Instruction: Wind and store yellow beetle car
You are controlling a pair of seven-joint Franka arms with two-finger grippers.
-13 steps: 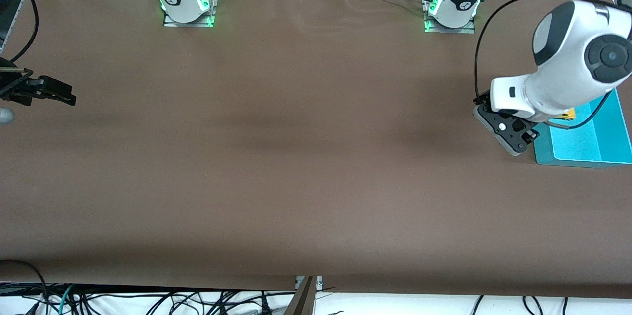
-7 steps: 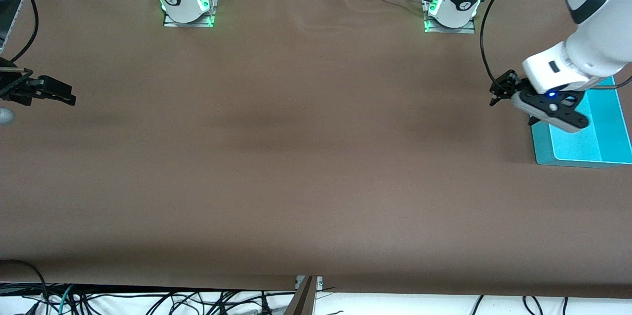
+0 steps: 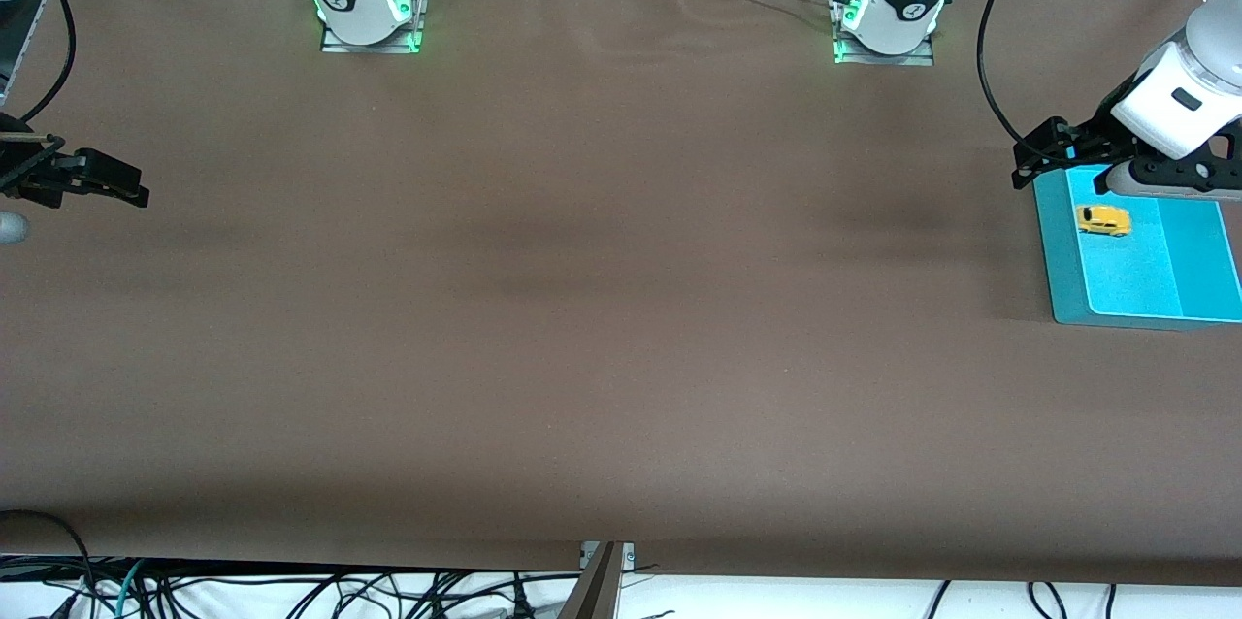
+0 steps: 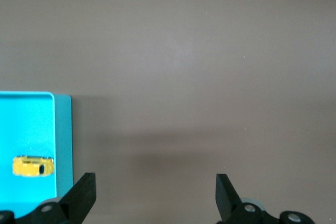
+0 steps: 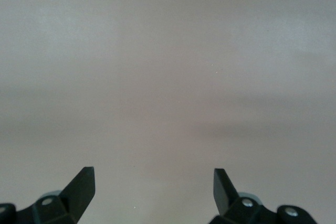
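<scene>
The yellow beetle car [image 3: 1103, 220] lies alone inside the turquoise tray [image 3: 1064, 270] at the left arm's end of the table; it also shows in the left wrist view [image 4: 33, 166] on the tray [image 4: 62, 129]. My left gripper [image 3: 1036, 156] is open and empty, up in the air over the tray's corner nearest its base, apart from the car. Its fingers [image 4: 84, 192] frame bare table. My right gripper [image 3: 121, 186] is open and empty, waiting over the right arm's end of the table; its fingers [image 5: 81, 187] show only table.
The brown table cover [image 3: 602, 289] fills the middle. The arm bases [image 3: 367, 13] stand along the table's edge farthest from the front camera. Cables [image 3: 291, 595] hang below the nearest edge.
My left gripper has let go of the car, which now lies uncovered in the tray, and has risen and pulled back toward its base. The right arm has not moved.
</scene>
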